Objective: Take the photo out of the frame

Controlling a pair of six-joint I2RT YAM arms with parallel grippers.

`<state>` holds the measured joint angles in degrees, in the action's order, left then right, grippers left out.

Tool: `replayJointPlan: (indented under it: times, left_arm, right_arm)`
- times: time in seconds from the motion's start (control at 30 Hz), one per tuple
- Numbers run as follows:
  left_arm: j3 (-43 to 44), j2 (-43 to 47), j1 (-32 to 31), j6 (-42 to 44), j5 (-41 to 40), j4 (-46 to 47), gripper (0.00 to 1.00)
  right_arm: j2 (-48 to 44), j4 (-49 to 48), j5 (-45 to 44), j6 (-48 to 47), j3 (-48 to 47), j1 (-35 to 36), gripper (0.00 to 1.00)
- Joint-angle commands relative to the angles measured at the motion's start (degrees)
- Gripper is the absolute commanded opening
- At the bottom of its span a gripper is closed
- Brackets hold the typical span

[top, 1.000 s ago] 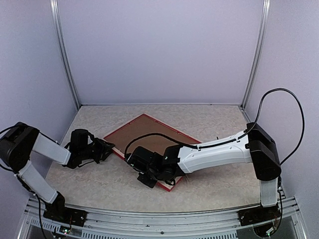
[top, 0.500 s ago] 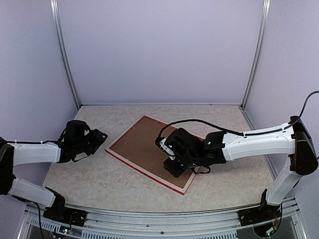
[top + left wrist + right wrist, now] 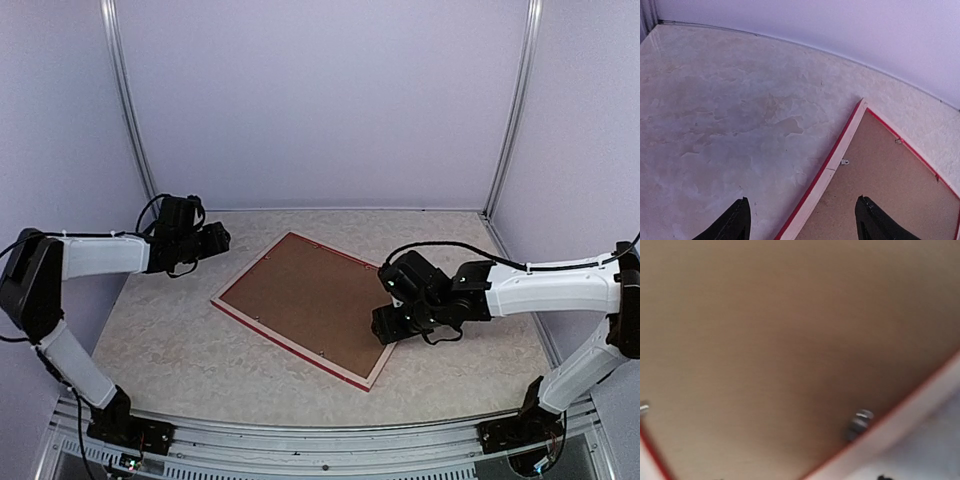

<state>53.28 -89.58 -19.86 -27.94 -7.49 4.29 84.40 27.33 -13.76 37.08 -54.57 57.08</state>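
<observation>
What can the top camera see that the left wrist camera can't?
Only the top camera: the whole frame lying face down, both arms, the left pincer off to the frame's left side, and the right pincer over its right edge. Only the left wrist camera: a close look at its own two fingertips, spread apart with nothing between them, and small metal clips on the frame's back. Both: the frame's red rim, the brown backing board and the table. Neither shows the photo.
</observation>
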Motion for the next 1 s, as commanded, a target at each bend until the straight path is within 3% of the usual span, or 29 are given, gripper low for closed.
replayJointPlan:
  times: [0.0,0.1,0.43,0.73,0.97]
  left_arm:
    - [6.4,-8.7,0.7,8.3,8.4,-2.9,0.71]
    - [11.1,-14.5,0.6,10.1,11.9,-6.4,0.68]
    - [15.4,-24.0,-0.1,11.6,12.1,-9.6,0.66]
    - [11.3,-24.6,-1.6,10.8,10.6,-9.2,0.65]
    - [2.9,-21.3,-3.4,8.3,9.7,-8.4,0.62]
  right_arm:
    - [-1.1,2.8,0.4,8.6,2.9,-3.6,0.67]
    - [-0.9,2.3,1.4,10.8,4.7,-5.6,0.68]
    - [3.8,-5.8,7.5,10.4,6.9,-10.2,0.67]
    - [9.3,-8.3,8.4,7.8,4.8,-12.2,0.64]
    - [10.8,-8.7,8.1,3.6,3.2,-15.0,0.55]
